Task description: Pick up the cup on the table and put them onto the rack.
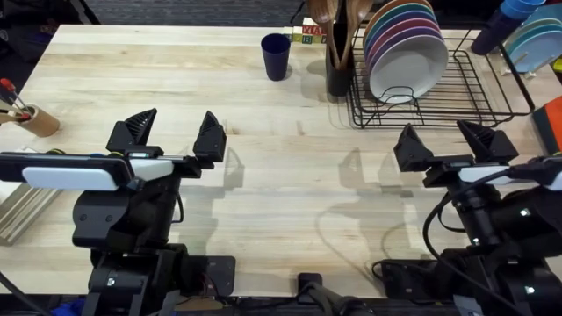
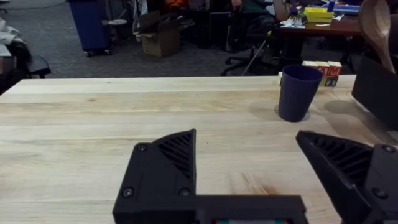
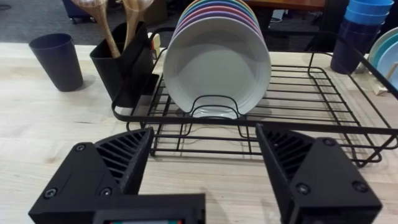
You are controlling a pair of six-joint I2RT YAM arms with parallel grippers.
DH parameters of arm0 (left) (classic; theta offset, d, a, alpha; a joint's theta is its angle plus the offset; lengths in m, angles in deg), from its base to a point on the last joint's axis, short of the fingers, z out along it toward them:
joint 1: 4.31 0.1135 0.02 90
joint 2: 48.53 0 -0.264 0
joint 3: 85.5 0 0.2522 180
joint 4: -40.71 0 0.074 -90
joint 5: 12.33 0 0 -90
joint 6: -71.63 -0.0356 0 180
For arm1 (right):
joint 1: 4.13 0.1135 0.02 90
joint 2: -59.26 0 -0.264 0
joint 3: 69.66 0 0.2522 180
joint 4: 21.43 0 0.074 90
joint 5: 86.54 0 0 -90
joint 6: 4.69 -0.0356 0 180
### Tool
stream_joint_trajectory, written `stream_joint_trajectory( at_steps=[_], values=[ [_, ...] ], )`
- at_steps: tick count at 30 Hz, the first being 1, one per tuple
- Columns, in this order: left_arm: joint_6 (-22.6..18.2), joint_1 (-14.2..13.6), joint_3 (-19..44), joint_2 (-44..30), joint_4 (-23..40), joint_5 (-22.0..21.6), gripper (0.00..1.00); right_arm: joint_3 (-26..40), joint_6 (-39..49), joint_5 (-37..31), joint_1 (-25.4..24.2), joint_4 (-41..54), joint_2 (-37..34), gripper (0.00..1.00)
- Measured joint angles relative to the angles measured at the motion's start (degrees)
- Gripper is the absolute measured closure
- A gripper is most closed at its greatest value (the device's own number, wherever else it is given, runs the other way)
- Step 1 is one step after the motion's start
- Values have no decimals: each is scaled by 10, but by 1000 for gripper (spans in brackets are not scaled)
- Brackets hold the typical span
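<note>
1. Well, the left gripper hung above bare wood at about ten o'clock on the table, its two black fingers spread wide with nothing between them.
2. Over on the other side, the right gripper sat at roughly half past two, jaws likewise parted and empty, just short of the near edge of the rack.
3. And the navy cup stood upright on the table at around twelve o'clock, close to the far edge, well apart from both grippers and a little to the left of the rack.
4. From the left wrist view that navy cup stood ahead and off to one side of the open fingers, with small lettered blocks just behind it.
5. The right wrist view caught the navy cup too, beside the black utensil holder with wooden spoons sticking up out of it.
6. The rack held a row of upright plates in its slots (white one nearest, coloured rims fanned out behind), and the wire floor to their right lay bare.
7. At two o'clock, past the rack's far corner, a stack of cups stood, light blue on top of darker ones.
8. Far out at nine o'clock a tan pen holder rested by the table's left edge.
</note>
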Motion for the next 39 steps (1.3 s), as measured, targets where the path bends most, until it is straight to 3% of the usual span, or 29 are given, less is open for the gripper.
stream_joint_trajectory(
  at_steps=[14, 20, 28, 39],
  values=[
    [-1, 0, 0, 0, 4, -10, 7, 0, 0, 0, 0, 5, 0, 5],
    [0, 0, 81, -1, 150, -10, 7, 33, 0, 13, 0, 72, 0, 5],
    [-1, 0, 265, -73, 268, -12, 7, 210, 0, 13, 0, 249, -59, 5],
    [-1, 0, 530, -264, 415, -15, 7, 510, 0, 13, 0, 396, -292, 5]
  ],
)
